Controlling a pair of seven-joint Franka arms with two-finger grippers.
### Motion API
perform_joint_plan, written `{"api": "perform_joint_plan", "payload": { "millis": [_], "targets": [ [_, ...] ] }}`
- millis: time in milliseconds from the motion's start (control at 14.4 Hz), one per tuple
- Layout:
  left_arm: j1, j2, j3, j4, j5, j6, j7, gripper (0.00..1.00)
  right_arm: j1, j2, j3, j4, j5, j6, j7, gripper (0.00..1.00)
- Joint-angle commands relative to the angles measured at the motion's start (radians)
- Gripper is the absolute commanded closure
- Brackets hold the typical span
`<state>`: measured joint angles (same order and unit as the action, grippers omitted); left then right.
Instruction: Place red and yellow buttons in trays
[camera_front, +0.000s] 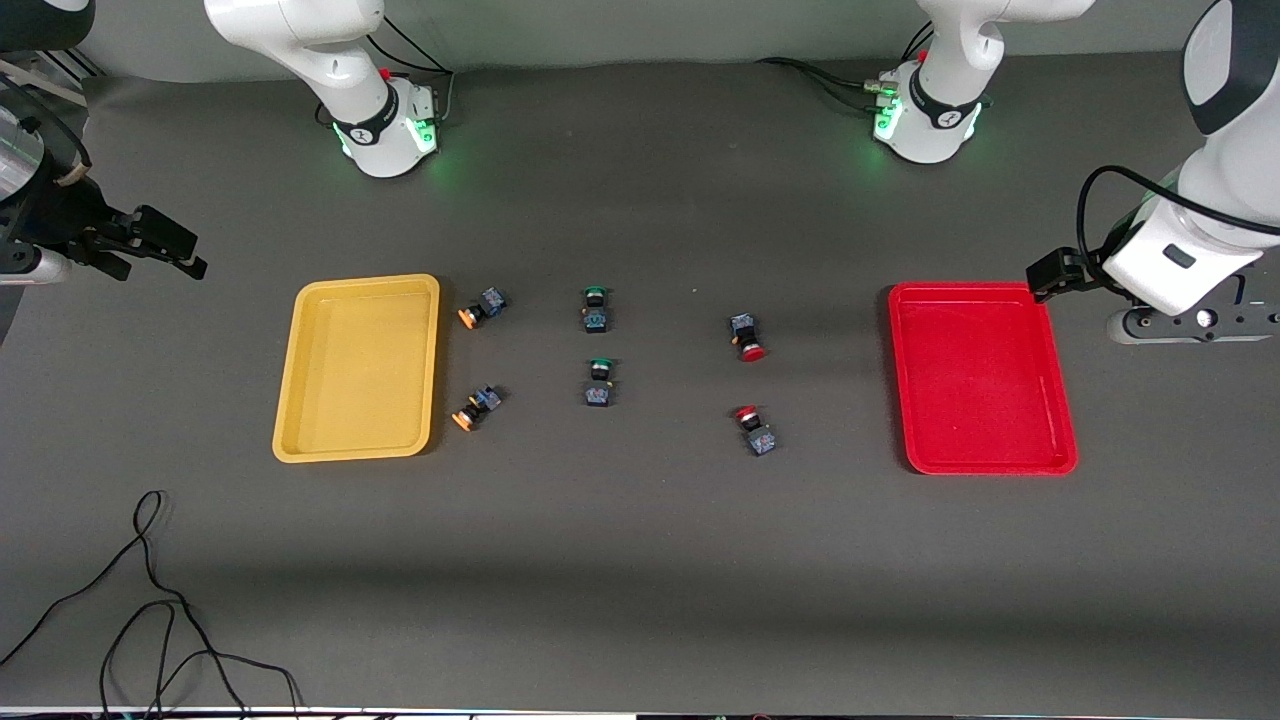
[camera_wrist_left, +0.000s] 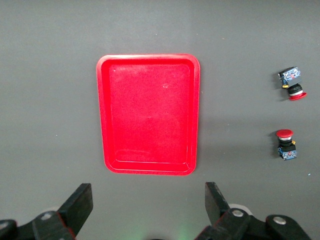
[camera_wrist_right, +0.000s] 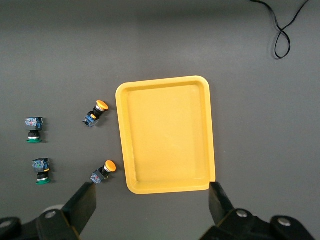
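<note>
The yellow tray (camera_front: 357, 368) lies toward the right arm's end and the red tray (camera_front: 980, 378) toward the left arm's end; nothing lies in either. Two yellow-capped buttons (camera_front: 480, 307) (camera_front: 476, 407) lie on the table beside the yellow tray. Two red-capped buttons (camera_front: 747, 337) (camera_front: 755, 429) lie apart from the red tray, toward the middle. My left gripper (camera_wrist_left: 148, 205) is open and empty, over the bare table beside the red tray (camera_wrist_left: 148, 114). My right gripper (camera_wrist_right: 150, 202) is open and empty, over the table beside the yellow tray (camera_wrist_right: 167, 135).
Two green-capped switches (camera_front: 595, 308) (camera_front: 599, 382) lie at the table's middle, between the yellow and red buttons. A loose black cable (camera_front: 150, 600) curls on the table near the front camera, toward the right arm's end.
</note>
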<state>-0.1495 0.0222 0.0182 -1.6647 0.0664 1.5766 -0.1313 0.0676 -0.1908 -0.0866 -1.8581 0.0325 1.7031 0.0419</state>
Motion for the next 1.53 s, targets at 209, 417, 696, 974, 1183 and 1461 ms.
{"api": "perform_joint_plan", "payload": {
  "millis": [209,417,696,974,1183,1461],
  "targets": [
    [0.054,-0.025,-0.03,0.002,-0.002,-0.017,0.015,0.0,0.006,0.062,0.002,0.048,0.001,-0.026,-0.01,0.0],
    [0.062,-0.013,-0.043,-0.003,0.0,-0.02,0.016,0.0,0.015,0.102,0.096,0.025,0.03,-0.014,0.196,0.0],
    [0.027,0.025,-0.111,-0.004,-0.005,-0.048,-0.023,0.0,0.018,0.163,0.266,-0.111,0.053,0.132,0.571,0.0],
    [-0.048,0.113,-0.237,-0.026,-0.049,-0.04,-0.258,0.01,0.058,0.208,0.321,-0.393,0.055,0.467,0.78,0.0],
    [-0.149,0.179,-0.239,-0.152,-0.123,0.216,-0.356,0.01,0.098,0.338,0.337,-0.443,0.055,0.562,0.919,0.0],
    [-0.295,0.297,-0.239,-0.406,-0.125,0.697,-0.546,0.01,0.103,0.41,0.338,-0.516,0.061,0.647,0.996,0.0]
  ]
}}
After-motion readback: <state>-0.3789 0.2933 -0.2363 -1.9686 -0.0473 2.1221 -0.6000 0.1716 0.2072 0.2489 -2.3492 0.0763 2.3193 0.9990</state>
